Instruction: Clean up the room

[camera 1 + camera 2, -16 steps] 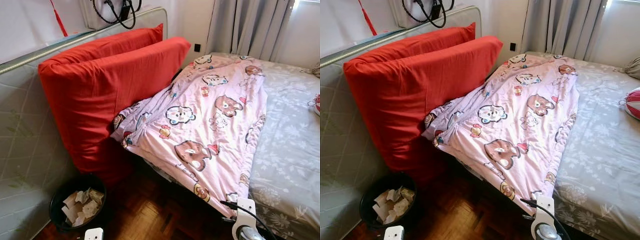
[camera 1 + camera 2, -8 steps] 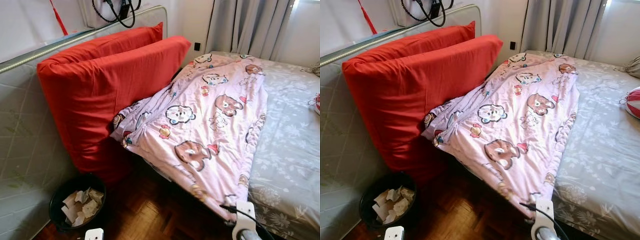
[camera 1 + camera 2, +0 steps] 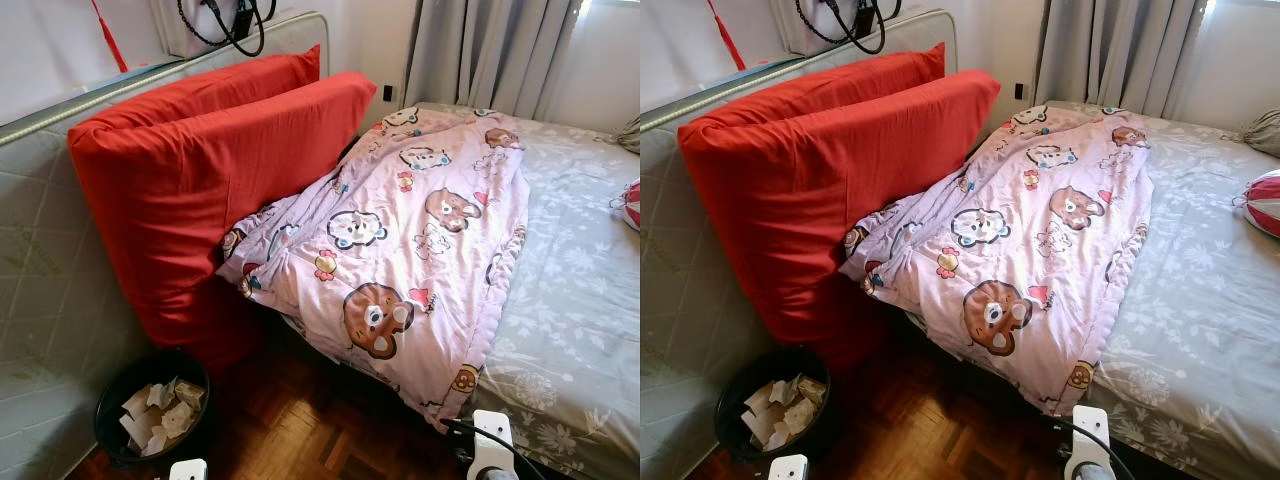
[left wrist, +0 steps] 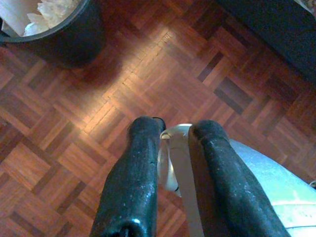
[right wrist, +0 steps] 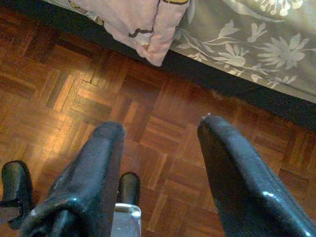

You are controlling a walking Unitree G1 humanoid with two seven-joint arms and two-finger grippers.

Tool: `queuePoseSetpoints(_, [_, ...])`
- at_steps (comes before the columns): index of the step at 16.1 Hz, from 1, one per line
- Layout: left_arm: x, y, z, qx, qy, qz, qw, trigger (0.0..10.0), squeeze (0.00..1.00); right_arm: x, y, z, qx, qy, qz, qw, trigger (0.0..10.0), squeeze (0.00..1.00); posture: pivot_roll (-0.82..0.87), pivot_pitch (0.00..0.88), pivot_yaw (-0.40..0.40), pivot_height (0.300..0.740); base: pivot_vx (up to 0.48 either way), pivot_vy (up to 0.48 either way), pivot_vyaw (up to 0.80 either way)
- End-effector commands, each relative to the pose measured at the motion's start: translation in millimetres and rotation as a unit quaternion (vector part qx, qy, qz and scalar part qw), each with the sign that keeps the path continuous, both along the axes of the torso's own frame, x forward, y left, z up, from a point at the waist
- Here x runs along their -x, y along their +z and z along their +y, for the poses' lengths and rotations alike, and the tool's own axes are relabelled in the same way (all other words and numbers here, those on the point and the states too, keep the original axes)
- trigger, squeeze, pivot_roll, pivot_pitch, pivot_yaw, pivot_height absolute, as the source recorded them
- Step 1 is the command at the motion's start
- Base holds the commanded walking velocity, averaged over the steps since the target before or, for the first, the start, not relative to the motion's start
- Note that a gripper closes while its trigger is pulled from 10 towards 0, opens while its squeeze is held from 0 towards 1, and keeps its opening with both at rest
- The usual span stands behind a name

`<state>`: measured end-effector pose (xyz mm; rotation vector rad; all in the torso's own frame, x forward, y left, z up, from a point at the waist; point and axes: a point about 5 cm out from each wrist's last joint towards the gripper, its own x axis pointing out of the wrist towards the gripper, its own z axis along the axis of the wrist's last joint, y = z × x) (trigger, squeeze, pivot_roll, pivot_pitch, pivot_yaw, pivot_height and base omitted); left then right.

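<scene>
A pink cartoon-print blanket [image 3: 400, 240] lies rumpled across the near side of the bed [image 3: 580, 290], and its lower corner [image 5: 148, 24] hangs over the edge. Two big red pillows [image 3: 210, 180] lean against an upright mattress [image 3: 50, 270]. My right gripper [image 5: 160, 123] hangs low over the parquet just off the bed's edge, open and empty, with its wrist [image 3: 490, 445] below the blanket corner. My left gripper [image 4: 177, 126] hangs idle over the floor, its fingers close together with nothing between them.
A black bin [image 3: 204, 425] with crumpled paper stands on the floor beside the red pillows, also seen as the bin [image 4: 64, 34] near my left gripper. A red-and-white striped cushion [image 3: 1262, 200] lies on the bed's far right. Grey curtains [image 3: 500, 50] hang behind.
The blanket's lower edge has been let go and hangs down. My right wrist has moved slightly sideways and no longer touches the blanket.
</scene>
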<state>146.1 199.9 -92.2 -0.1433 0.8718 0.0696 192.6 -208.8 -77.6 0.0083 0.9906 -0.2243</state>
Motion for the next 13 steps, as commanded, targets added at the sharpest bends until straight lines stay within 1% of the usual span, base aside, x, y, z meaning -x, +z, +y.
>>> queuePoseSetpoints(1, [5.5, -2, 3.9, -0.006, -0.006, 0.010, 1.000, 10.0, 0.00, 5.3, -3, 0.4, -0.004, 0.004, 0.007, 1.000, 10.0, 0.00, 0.10, 0.000, 0.023, 0.740, 0.000, 0.000, 0.00])
queuePoseSetpoints(2, [4.6, -1, 4.2, -0.006, -0.006, 0.009, 1.000, 10.0, 0.00, 3.7, -2, 3.1, -0.025, 0.008, -0.010, 1.000, 10.0, 0.00, 0.10, 0.000, 0.022, 0.740, 0.000, 0.000, 0.00])
queuePoseSetpoints(3, [3.6, -1, 4.2, -0.006, -0.006, 0.008, 1.000, 10.0, 0.00, 2.5, -1, 4.1, -0.030, 0.021, -0.016, 0.999, 10.0, 0.00, 0.10, 0.000, 0.022, 0.740, 0.000, 0.000, 0.00])
queuePoseSetpoints(5, [0.8, 0, 4.2, -0.006, -0.006, 0.006, 1.000, 10.0, 0.00, 2.9, -2, 5.6, -0.038, 0.022, -0.023, 0.999, 10.0, 0.00, 0.08, 0.000, 0.023, 0.740, 0.000, 0.000, 0.00])
queuePoseSetpoints(6, [-0.7, 0, 4.1, -0.006, -0.007, 0.006, 1.000, 10.0, 0.00, 3.5, -2, 6.8, -0.038, 0.035, -0.020, 0.998, 10.0, 0.00, 0.09, 0.000, 0.021, 0.740, 0.000, 0.000, 0.00])
queuePoseSetpoints(7, [-3.1, 1, 4.4, -0.005, -0.004, 0.003, 1.000, 10.0, 0.00, 4.0, -3, 9.5, -0.047, 0.048, -0.021, 0.998, 10.0, 0.00, 0.09, 0.000, 0.021, 0.740, 0.000, 0.000, 0.00])
queuePoseSetpoints(8, [-5.1, 2, 4.5, -0.004, -0.001, 0.001, 1.000, 10.0, 0.00, 7.0, -5, 12.0, -0.067, 0.035, -0.017, 0.997, 10.0, 0.00, 0.09, 0.000, 0.022, 0.740, 0.000, 0.000, 0.00])
queuePoseSetpoints(9, [-6.2, 2, 4.1, -0.004, -0.002, 0.001, 1.000, 10.0, 0.00, 11.7, -7, 13.1, -0.067, 0.039, -0.014, 0.997, 10.0, 0.00, 0.09, 0.000, 0.022, 0.740, 0.000, 0.000, 0.00])
queuePoseSetpoints(10, [-7.3, 2, 3.9, -0.005, -0.002, 0.001, 1.000, 10.0, 0.00, 20.6, -11, 13.9, -0.065, 0.034, 0.001, 0.997, 10.0, 0.00, 0.09, 0.000, 0.025, 0.740, 0.000, 0.000, 0.00])
queuePoseSetpoints(11, [-8.0, 3, 3.8, -0.005, -0.002, 0.002, 1.000, 10.0, 0.00, 25.9, -14, 14.0, -0.062, 0.028, 0.010, 0.998, 10.0, 0.00, 0.09, 0.000, 0.026, 0.740, 0.000, 0.000, 0.00])
queuePoseSetpoints(13, [-8.3, 3, 4.0, -0.005, -0.002, 0.003, 1.000, 10.0, 0.00, 28.6, -15, 14.0, -0.062, 0.021, 0.011, 0.998, 10.0, 0.00, 0.08, 0.000, 0.030, 0.740, 0.000, 0.000, 0.00])
